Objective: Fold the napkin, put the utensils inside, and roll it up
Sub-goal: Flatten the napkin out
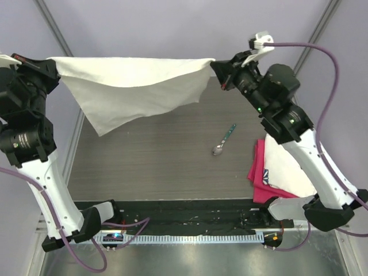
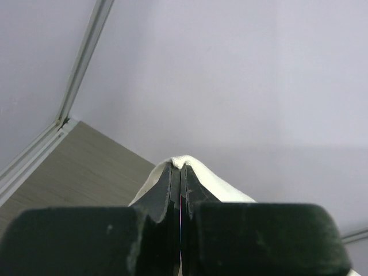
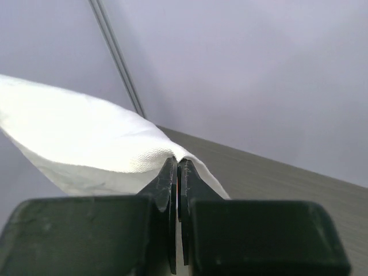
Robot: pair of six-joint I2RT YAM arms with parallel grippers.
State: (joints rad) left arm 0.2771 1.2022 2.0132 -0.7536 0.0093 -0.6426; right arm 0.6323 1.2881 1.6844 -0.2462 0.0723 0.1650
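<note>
A pink cloth (image 1: 257, 172) and, just left of it, the spoon (image 1: 223, 141) are seen lying on the desk (image 1: 161, 167). Farther back, the napkin (image 1: 135, 86) is held stretched in the air, its top corners pinched by the left fingers (image 2: 167, 190) and right fingers (image 3: 165, 184). Folding, filling and rolling are judged undone.

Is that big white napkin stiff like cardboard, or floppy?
Probably floppy: the napkin sags and hangs in a loose point between the left claw and right claw. It likely weighs little, since small corner pinches hold it up. Let go of one corner and it would probably swing down limp.
</note>
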